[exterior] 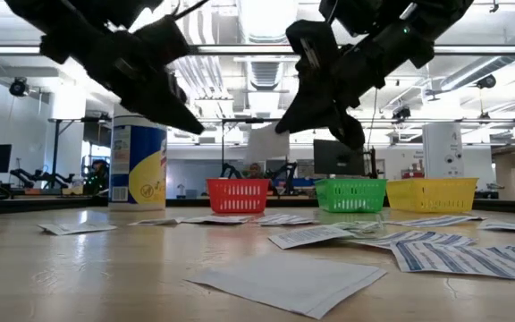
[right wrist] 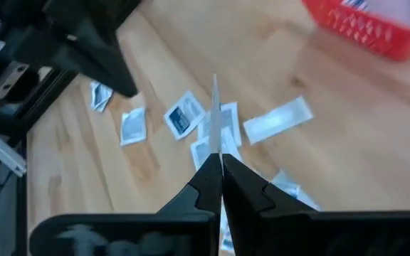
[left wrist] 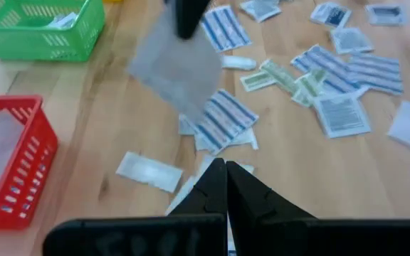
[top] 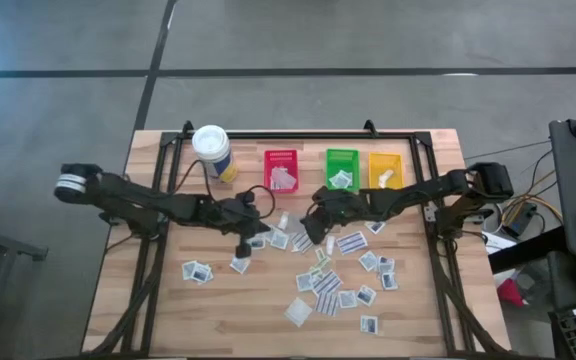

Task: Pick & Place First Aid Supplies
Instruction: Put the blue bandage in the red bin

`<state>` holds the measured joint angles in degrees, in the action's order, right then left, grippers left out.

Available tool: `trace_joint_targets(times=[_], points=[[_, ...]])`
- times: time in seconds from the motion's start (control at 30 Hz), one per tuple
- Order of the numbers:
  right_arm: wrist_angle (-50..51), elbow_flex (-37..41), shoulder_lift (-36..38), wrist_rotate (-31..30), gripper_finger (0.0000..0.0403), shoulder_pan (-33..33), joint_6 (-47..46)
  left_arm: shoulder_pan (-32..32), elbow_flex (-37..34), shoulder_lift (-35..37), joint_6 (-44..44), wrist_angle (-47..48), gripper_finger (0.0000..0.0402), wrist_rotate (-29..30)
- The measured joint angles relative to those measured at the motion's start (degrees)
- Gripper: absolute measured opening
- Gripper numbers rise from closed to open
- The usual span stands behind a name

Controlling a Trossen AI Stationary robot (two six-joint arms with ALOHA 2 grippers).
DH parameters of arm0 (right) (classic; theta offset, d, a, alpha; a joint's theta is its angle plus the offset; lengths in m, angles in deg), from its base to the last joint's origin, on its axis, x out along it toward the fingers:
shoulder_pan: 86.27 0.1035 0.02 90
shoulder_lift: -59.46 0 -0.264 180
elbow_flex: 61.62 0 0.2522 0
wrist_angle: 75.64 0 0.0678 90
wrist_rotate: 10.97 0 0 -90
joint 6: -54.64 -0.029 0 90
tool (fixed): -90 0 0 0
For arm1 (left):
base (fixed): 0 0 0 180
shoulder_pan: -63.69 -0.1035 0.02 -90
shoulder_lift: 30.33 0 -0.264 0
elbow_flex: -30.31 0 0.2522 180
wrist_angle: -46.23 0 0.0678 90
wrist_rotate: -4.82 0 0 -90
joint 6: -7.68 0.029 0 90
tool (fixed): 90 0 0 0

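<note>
1. Along the far edge of your desk (top: pixel 168 310) three bins stand in a row. The red bin (top: pixel 281 170) holds a few white packets; one has a dark-blue print.
2. The green bin (top: pixel 342 169) in the middle holds a white packet or two.
3. The yellow bin (top: pixel 386 169) on the right holds at least one white packet.
4. A white canister (top: pixel 212 150) with a yellow label stands upright to the left of the red bin, near the far edge.
5. Many more packets (top: pixel 328 285) lie flat across the middle and near part of the desk, some plain, some blue-striped. Several overlap in a loose heap.
6. Your right claw (right wrist: pixel 218 167) is clamped on one white packet (right wrist: pixel 215 107), seen edge-on in its wrist view. In the low view that packet hangs above the desk, in front of the bins, just right of the red one.
7. Your left claw (left wrist: pixel 225 174) has its fingers together with nothing between them. It hovers over the packets on the left side of the heap.
8. The two arms reach in from either side and their claws stand near each other over the middle, covering some packets from above.
</note>
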<state>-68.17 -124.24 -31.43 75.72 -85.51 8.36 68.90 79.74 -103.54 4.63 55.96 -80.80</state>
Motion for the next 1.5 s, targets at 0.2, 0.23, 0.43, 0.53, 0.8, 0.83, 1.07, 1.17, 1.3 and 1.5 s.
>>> trace_joint_targets(times=[0.2,0.23,0.43,0.53,0.8,0.83,1.07,1.17,1.3,1.5], points=[[-0.7,0.0,0.2,-1.4,0.0008,-1.3,1.0,1.9,-4.9,2.9,-2.4,-2.1,0.0,-0.2],[-0.8,0.0,0.1,-1.4,0.0008,-1.7,1.3,2.3,-5.8,3.1,-2.9,-3.1,0.0,-0.2],[-3.8,0.0,0.1,-1.4,0.0008,-4.0,3.0,4.7,-10.5,3.3,-3.9,-10.0,0.0,-0.2],[-6.8,0.0,0.1,-1.4,0.0008,-5.4,3.4,5.7,-11.7,3.3,-3.9,-12.1,0.0,-0.3],[-12.5,0.0,0.1,-4.4,0.0008,-8.8,6.2,6.3,-11.7,3.3,-2.5,-13.0,0.0,-0.4],[-13.0,0.0,0.1,-5.1,0.0008,-9.2,6.4,6.3,-11.7,3.3,-2.1,-13.0,0.0,-0.4],[-16.9,-0.1,-0.9,-10.3,0.0008,-11.0,6.6,6.3,-11.7,3.3,-1.2,-13.0,0.0,-0.9],[-19.7,-0.7,-3.2,-11.6,0.0008,-11.6,7.4,6.3,-11.7,3.3,-1.2,-13.0,0.0,-0.9],[-20.0,-2.8,-6.6,-11.7,0.0008,-12.6,7.5,6.3,-11.7,3.3,-1.1,-12.9,0.0,-3.1],[-16.0,-6.7,-10.0,-8.0,0.0008,-14.8,7.5,6.3,-11.7,3.3,-0.2,-12.7,0.0,-6.9]])
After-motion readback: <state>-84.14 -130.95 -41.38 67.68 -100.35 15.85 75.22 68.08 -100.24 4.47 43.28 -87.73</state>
